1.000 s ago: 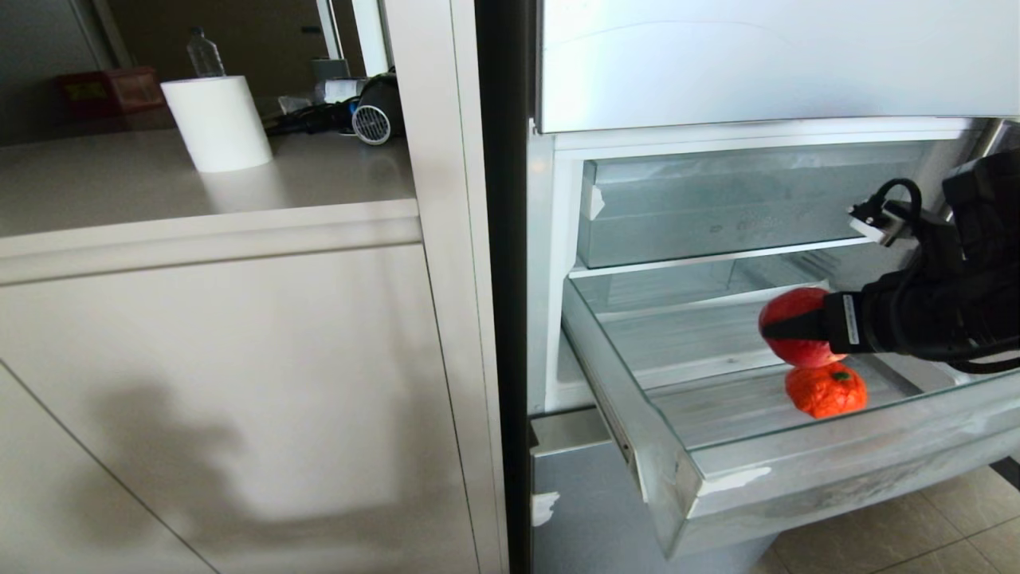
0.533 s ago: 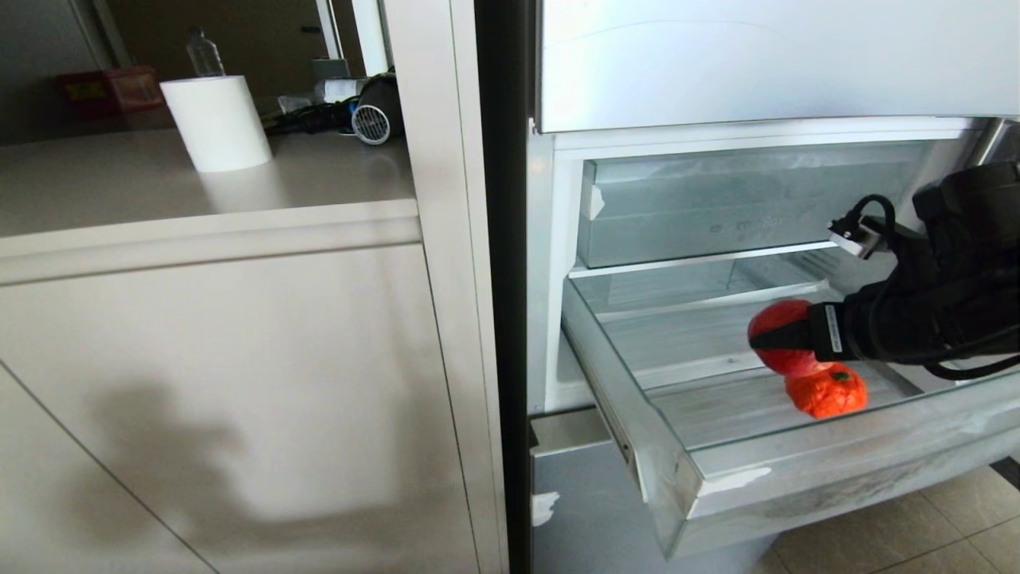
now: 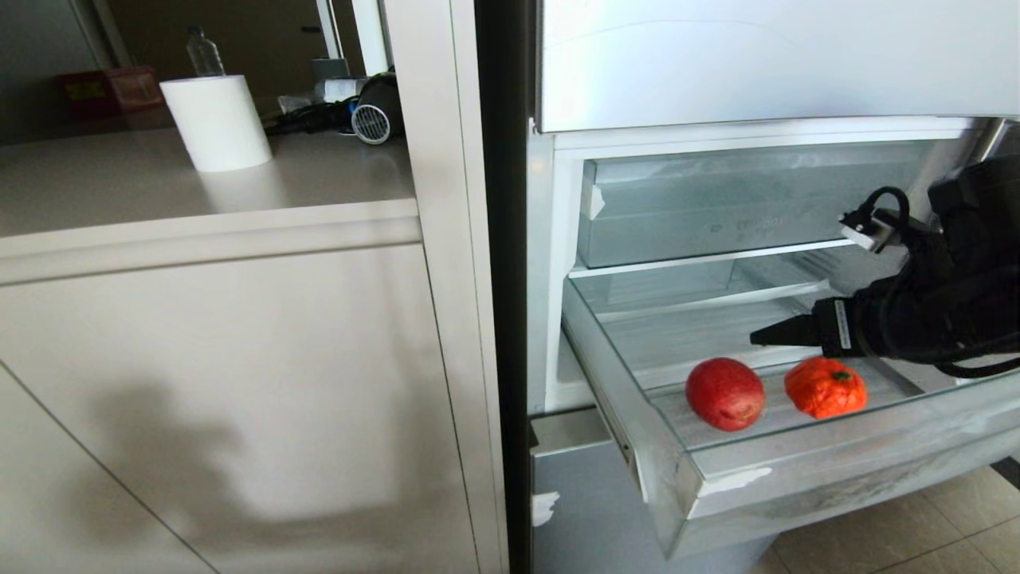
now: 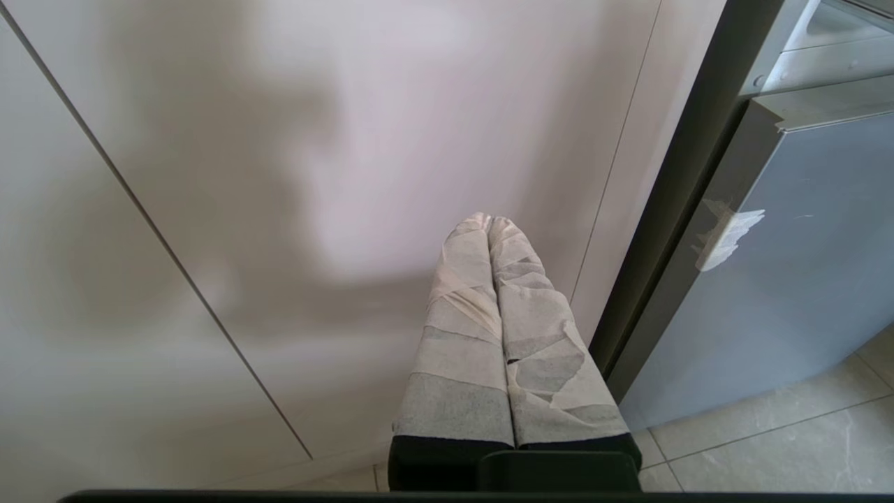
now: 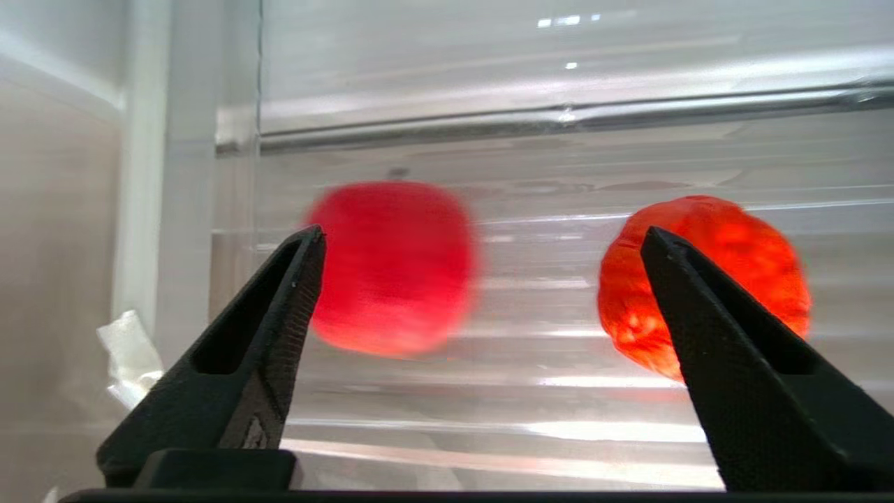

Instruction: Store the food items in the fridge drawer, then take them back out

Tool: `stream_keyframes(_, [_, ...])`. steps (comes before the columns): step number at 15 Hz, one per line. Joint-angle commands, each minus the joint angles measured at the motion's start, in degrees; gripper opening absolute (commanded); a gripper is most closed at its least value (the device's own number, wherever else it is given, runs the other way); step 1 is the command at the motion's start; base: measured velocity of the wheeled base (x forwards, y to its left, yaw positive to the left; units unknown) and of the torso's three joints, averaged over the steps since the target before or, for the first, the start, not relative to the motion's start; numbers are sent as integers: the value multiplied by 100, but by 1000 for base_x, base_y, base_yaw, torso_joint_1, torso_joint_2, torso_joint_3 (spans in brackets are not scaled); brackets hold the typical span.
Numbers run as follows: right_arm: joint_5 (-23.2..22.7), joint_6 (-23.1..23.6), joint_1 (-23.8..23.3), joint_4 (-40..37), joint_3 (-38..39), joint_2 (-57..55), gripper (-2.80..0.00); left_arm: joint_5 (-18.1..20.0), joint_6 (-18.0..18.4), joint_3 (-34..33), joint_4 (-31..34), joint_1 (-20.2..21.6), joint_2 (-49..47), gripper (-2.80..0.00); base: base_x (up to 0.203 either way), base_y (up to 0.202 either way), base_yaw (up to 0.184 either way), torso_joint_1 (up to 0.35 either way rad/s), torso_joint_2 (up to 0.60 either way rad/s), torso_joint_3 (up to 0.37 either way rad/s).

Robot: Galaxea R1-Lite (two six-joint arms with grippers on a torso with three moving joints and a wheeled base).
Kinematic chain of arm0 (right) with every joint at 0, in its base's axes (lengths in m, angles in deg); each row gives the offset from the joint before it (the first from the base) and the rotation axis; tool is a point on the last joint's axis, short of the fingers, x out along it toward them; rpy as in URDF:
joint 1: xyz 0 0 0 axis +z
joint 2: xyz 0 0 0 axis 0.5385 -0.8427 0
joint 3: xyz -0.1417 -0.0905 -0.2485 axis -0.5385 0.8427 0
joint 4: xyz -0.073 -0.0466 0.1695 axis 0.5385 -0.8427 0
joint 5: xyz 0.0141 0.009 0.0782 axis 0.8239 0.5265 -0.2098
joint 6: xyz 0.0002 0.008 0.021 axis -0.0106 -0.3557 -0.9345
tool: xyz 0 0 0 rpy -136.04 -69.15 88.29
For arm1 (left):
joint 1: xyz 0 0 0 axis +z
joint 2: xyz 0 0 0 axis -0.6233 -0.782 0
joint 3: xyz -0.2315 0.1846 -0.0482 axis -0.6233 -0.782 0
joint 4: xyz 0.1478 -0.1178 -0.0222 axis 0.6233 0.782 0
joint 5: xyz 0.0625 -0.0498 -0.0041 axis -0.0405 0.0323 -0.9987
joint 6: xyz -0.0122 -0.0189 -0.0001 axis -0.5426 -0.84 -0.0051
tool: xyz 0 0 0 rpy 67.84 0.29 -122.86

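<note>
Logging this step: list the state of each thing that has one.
fridge drawer: pulled out, holding both fruits.
apple: loose on the drawer floor.
pumpkin-like fruit: resting beside the apple, apart.
right gripper: open, empty, above the drawer.
left gripper: shut, parked by the cabinet.

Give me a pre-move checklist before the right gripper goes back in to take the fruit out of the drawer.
1. Red apple lying on the fridge drawer floor: ok.
2. Orange pumpkin-like fruit in the drawer beside the apple, apart from it: ok.
3. Right gripper open and empty: ok.
4. Apple at rest: cannot tell; it looks blurred in the right wrist view.
5. Drawer pulled out, top unobstructed: ok.
6. Left gripper shut, parked by the cabinet front, away from the drawer: ok.
</note>
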Motion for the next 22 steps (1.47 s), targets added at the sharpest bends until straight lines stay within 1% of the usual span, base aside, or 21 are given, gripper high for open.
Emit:
stream_keyframes(1, [-4, -9, -37, -8, 44, 345, -280, -2, 2, 0, -1, 2, 2, -280, 0, 0, 0, 0, 0, 0])
stream_keyframes(4, [-4, -11, -232, 1, 340, 1016, -280, -2, 2, 0, -1, 2, 2, -280, 0, 0, 0, 0, 0, 0])
stream_keyframes(8, [14, -16, -418, 11, 1144, 2446, -280, -2, 2, 0, -1, 2, 2, -280, 0, 0, 0, 0, 0, 0])
stream_keyframes(11, [132, -19, -568, 19, 2120, 3927, -280, -2, 2, 0, 7, 2, 2, -280, 0, 0, 0, 0, 0, 0])
stream_keyframes(12, [266, -20, -591, 20, 2516, 4353, -280, -2, 2, 0, -1, 2, 2, -280, 0, 0, 0, 0, 0, 0])
stream_keyframes(13, [500, -23, -609, 22, 3126, 4663, -280, -2, 2, 0, 8, 2, 2, -280, 0, 0, 0, 0, 0, 0])
stream_keyframes(15, [808, -32, -627, 90, 4001, 4893, -280, -2, 2, 0, -1, 2, 2, -280, 0, 0, 0, 0, 0, 0])
stream_keyframes(16, [904, -39, -634, 228, 4304, 4915, -280, -2, 2, 0, -1, 2, 2, -280, 0, 0, 0, 0, 0, 0])
stream_keyframes(17, [957, -39, -638, 382, 4432, 4853, -280, -2, 2, 0, -1, 2, 2, -280, 0, 0, 0, 0, 0, 0])
stream_keyframes(19, [883, -10, -626, 422, 4408, 4592, -280, -2, 2, 0, -1, 2, 2, -280, 0, 0, 0, 0, 0, 0])
stream_keyframes(21, [683, -3, -605, 659, 4339, 4123, -280, -2, 2, 0, 1, 2, 2, -280, 0, 0, 0, 0, 0, 0])
stream_keyframes(22, [528, 3, -589, 980, 4313, 3849, -280, -2, 2, 0, 3, 2, 2, -280, 0, 0, 0, 0, 0, 0])
